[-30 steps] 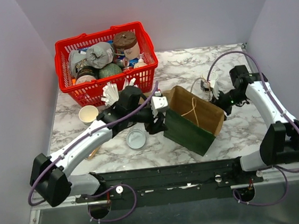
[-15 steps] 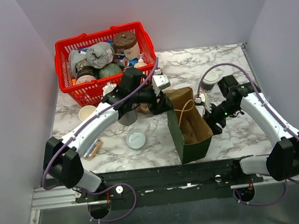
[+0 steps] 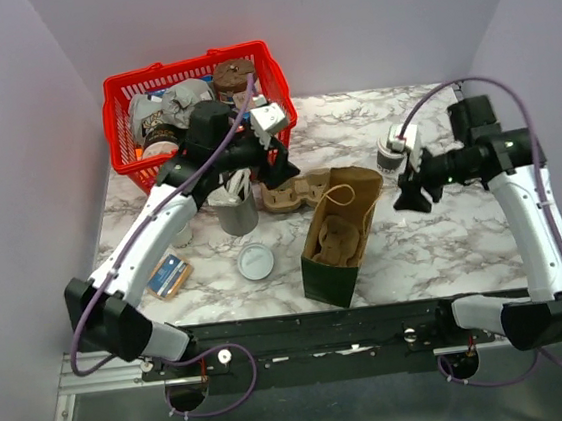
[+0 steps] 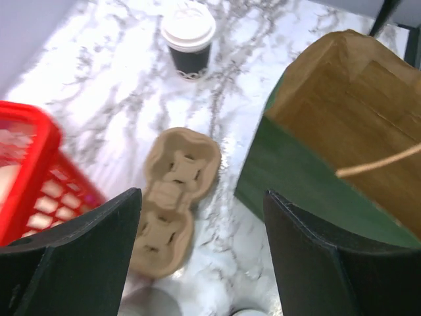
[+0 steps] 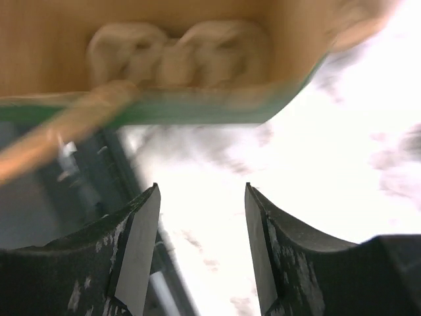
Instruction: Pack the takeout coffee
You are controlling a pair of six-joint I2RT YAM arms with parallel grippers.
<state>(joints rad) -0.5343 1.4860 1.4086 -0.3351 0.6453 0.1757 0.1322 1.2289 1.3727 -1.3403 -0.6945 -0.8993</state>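
Observation:
The takeout coffee point(image 3: 390, 151) is a small dark-sided cup with a round white lid, upright on the marble at the back right; it also shows in the left wrist view point(image 4: 189, 36). My right gripper point(image 3: 407, 195) is open and empty, just in front of the cup and right of the green paper bag point(image 3: 327, 266); in its own view point(image 5: 200, 217) the bag's mouth point(image 5: 197, 112) lies ahead. My left gripper point(image 3: 276, 166) is open and empty above a cardboard cup carrier point(image 3: 290, 195), and in its own view point(image 4: 200, 250) the carrier point(image 4: 171, 197) lies below.
The bag stands open with a brown moulded carrier inside point(image 3: 339, 237). A red basket point(image 3: 147, 174) of groceries is at the back left. A grey lidless cup point(image 3: 234, 213), a loose white lid point(image 3: 255, 261) and a small box point(image 3: 168, 276) lie left of the bag.
The bag has gone from lying tilted to standing upright, turned nearer the front. My left gripper pulled back toward the basket. My right gripper let go of the bag and moved up and slightly back.

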